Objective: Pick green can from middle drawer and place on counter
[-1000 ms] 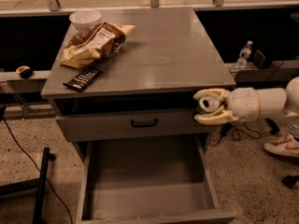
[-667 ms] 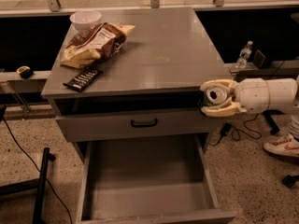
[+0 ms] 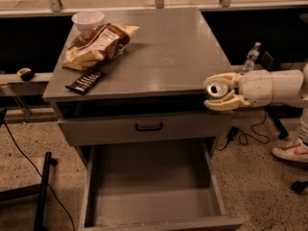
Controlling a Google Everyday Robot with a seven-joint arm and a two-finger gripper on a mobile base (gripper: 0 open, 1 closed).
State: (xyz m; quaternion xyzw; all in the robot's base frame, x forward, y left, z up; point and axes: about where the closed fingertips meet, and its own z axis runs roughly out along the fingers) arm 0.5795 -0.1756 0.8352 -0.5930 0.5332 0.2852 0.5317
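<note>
My gripper [image 3: 211, 93] reaches in from the right and is shut on the green can [image 3: 219, 89]. The can's silver top faces the camera and little of its green side shows. It hangs in the air just off the right front corner of the counter [image 3: 168, 52], at about the height of the counter's edge. The middle drawer [image 3: 151, 189] is pulled open below and to the left, and its grey floor is bare.
A white bowl [image 3: 88, 19], a brown chip bag [image 3: 98, 43] and a black bar-shaped packet [image 3: 85, 82] lie on the counter's left side. A shut drawer front with a black handle [image 3: 148, 126] sits above the open drawer. A water bottle [image 3: 251, 57] and a shoe [image 3: 291, 150] are at right.
My gripper has risen with the can, from the level of the shut drawer front up to the counter's edge, staying beside the cabinet's right side.
</note>
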